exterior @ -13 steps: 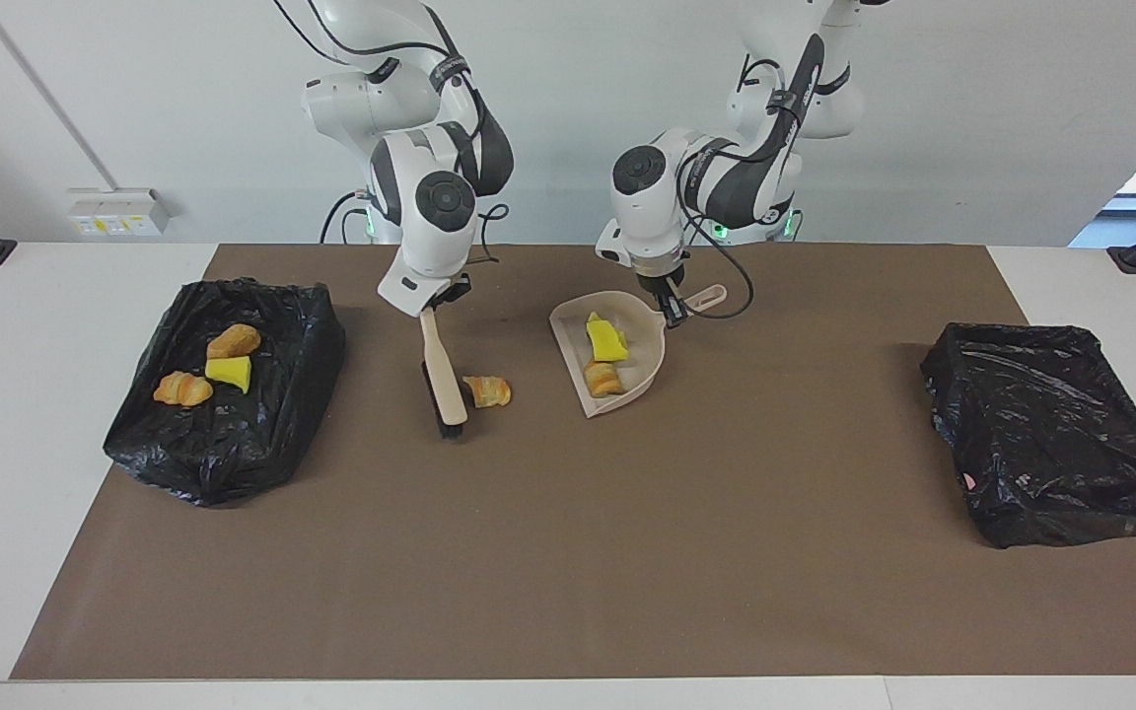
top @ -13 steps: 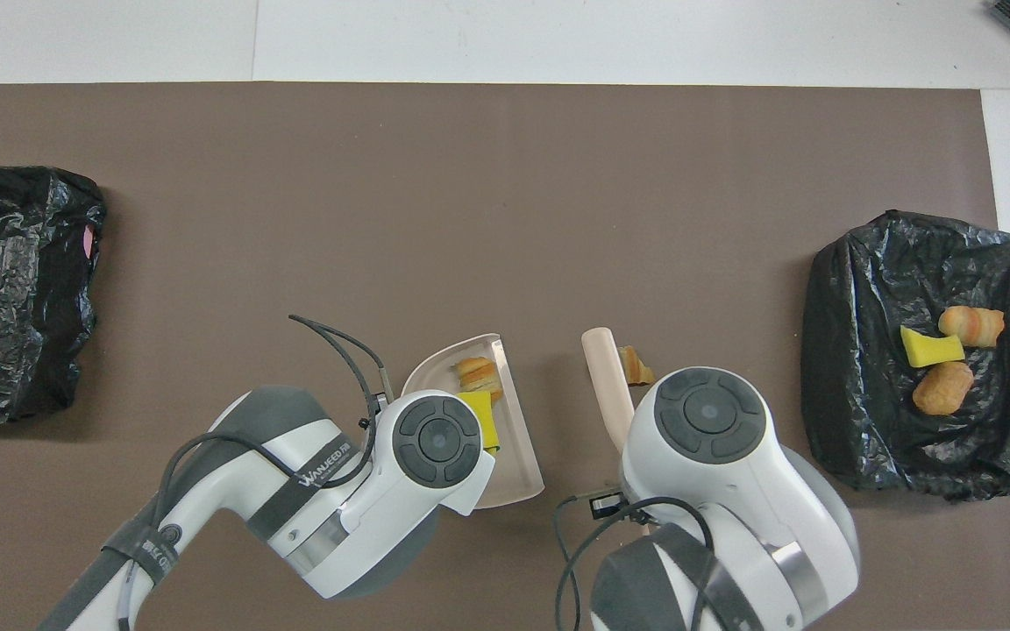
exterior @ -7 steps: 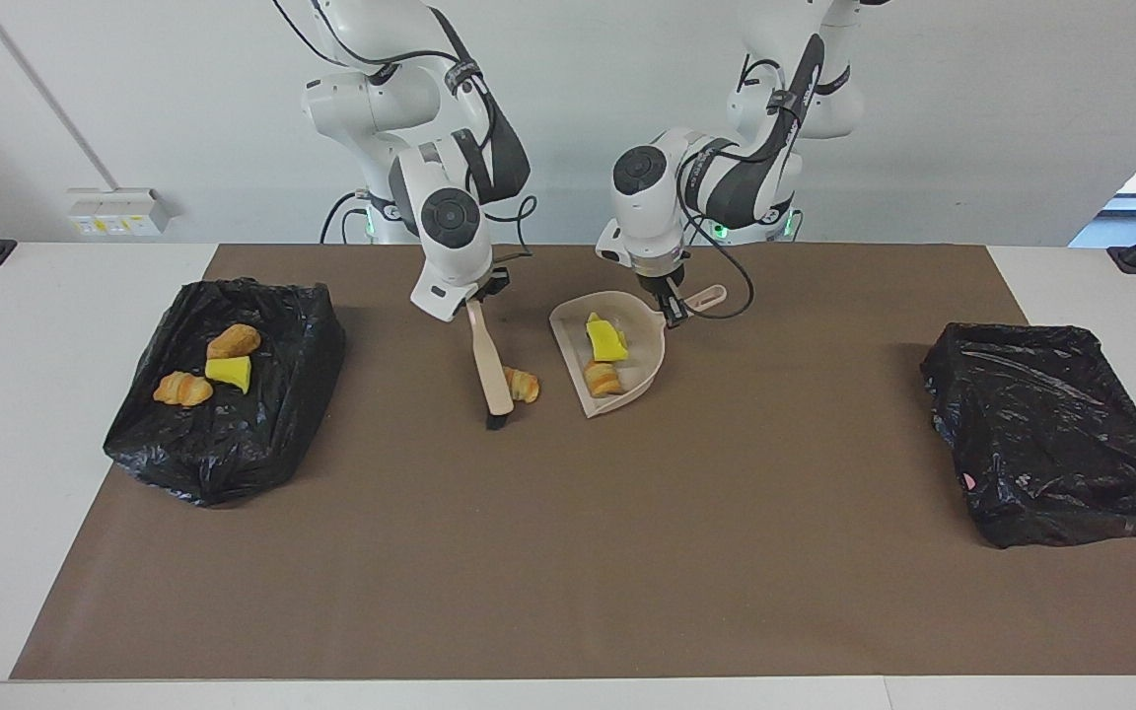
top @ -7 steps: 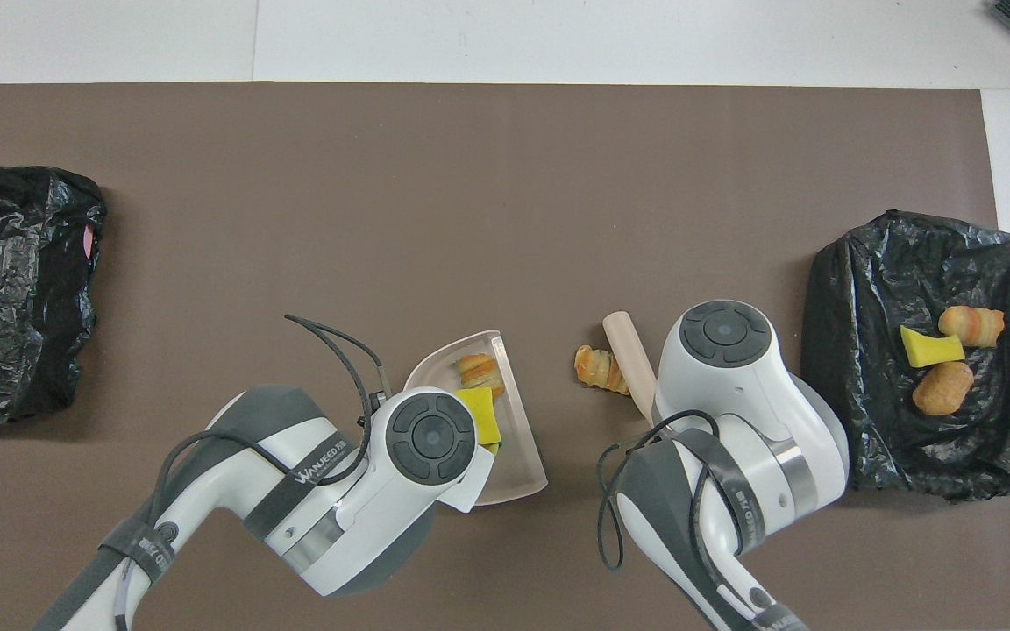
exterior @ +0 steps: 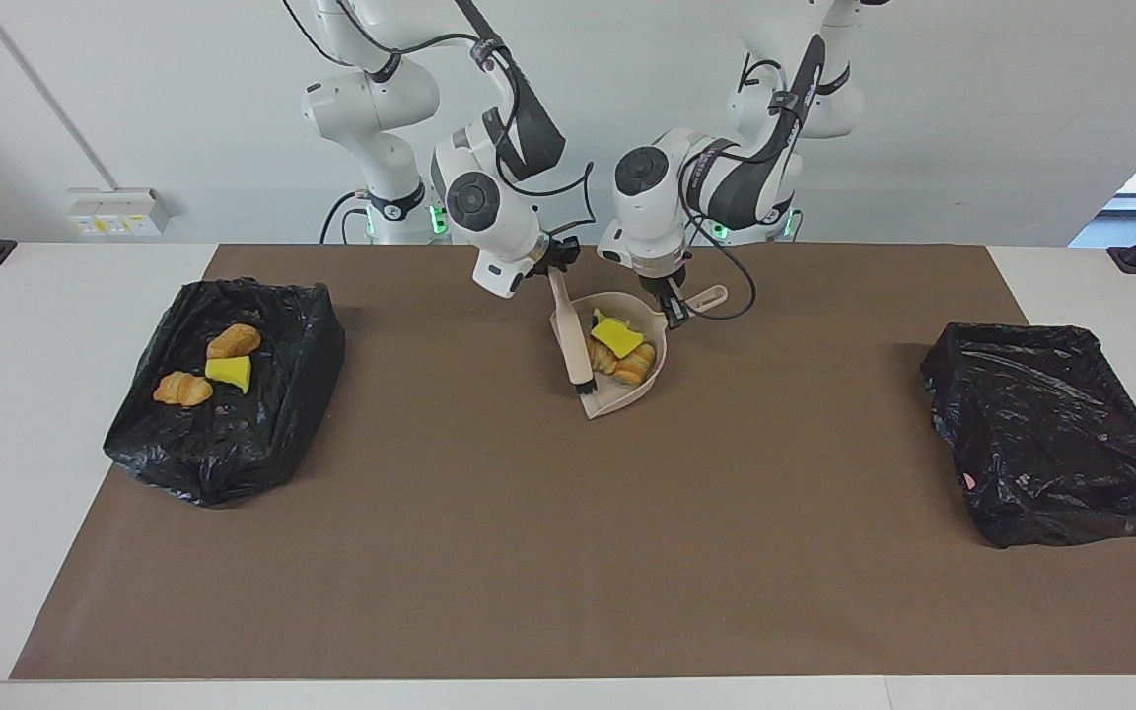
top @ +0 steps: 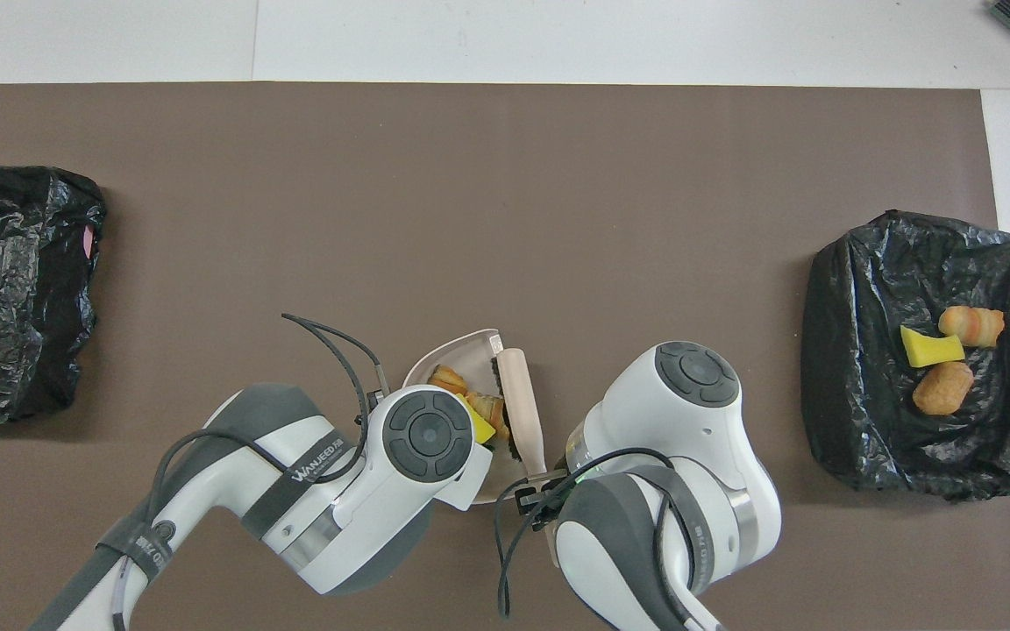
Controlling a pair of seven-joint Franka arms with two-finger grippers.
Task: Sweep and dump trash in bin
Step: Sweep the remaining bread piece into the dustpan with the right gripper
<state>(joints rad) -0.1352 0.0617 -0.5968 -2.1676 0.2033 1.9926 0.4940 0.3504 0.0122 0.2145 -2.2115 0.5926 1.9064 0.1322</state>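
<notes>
**Sweep lot: last loose piece in the pan, dump pending**

Surface: I am working over a brown mat (exterior: 568, 552) on a white table (exterior: 45, 394), a pale wall past the robots' end. Clock bearings below are read on the facing view, from the dustpan.

1. Bin with load (exterior: 223, 394), black-bagged, at 9 o'clock toward the right arm's end. Three pieces of trash lie on it: two golden-brown lumps and one yellow chunk (exterior: 229, 372).
2. Second bin (exterior: 1051, 434), black-bagged, at 4 o'clock toward the left arm's end. I see no trash on it.
3. Dustpan (exterior: 617, 394), beige, near mid-table, at the robots' edge of the mat. It carries the rest of the trash (exterior: 622, 350): one yellow chunk and golden-brown lumps.
4. Brush (exterior: 573, 340), beige, lying along the pan's open mouth, bristles at the lip.
5. Right gripper (exterior: 553, 268), at 11 o'clock: jaws closed on the brush handle.
6. Left gripper (exterior: 672, 308), at 1 o'clock: jaws clamped on the dustpan handle.

Progress, as I judge it: no trash shows loose on the mat, so sweeping looks finished. Left to do: carry the pan to a bin and tip it out.
</notes>
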